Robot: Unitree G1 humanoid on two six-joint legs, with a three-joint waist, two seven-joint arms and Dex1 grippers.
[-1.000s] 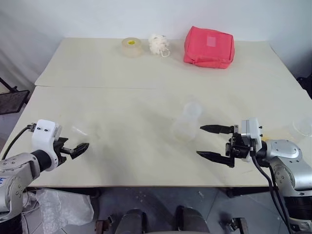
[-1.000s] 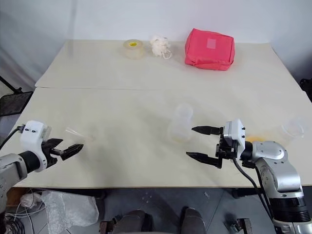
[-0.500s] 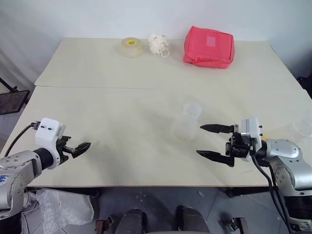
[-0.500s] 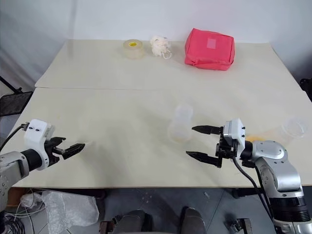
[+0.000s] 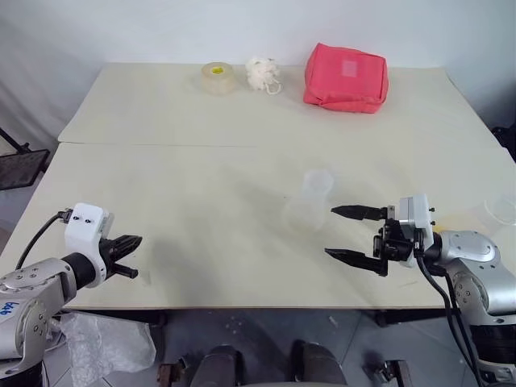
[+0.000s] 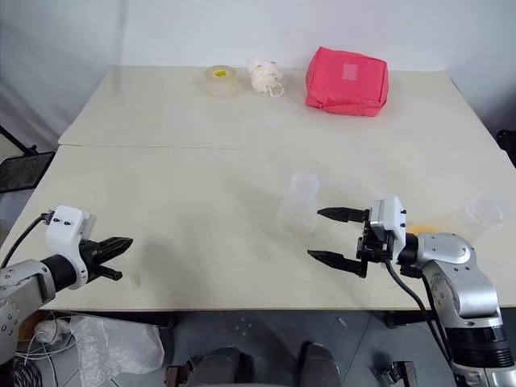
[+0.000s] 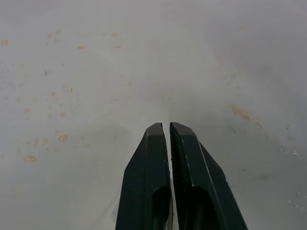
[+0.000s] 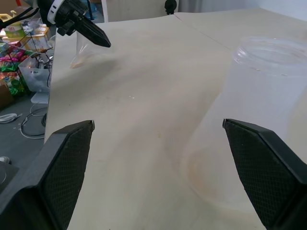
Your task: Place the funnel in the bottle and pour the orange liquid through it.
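One matte cream table (image 5: 201, 121); one soft pink pouch (image 5: 345, 77); one clear flask-shaped bottle (image 5: 310, 201) mid-table, before the right gripper (image 5: 351, 235), wide open, empty; one clear funnel (image 8: 81, 51) pinched in the closed left gripper (image 5: 129, 256); one tape roll (image 5: 218, 77).
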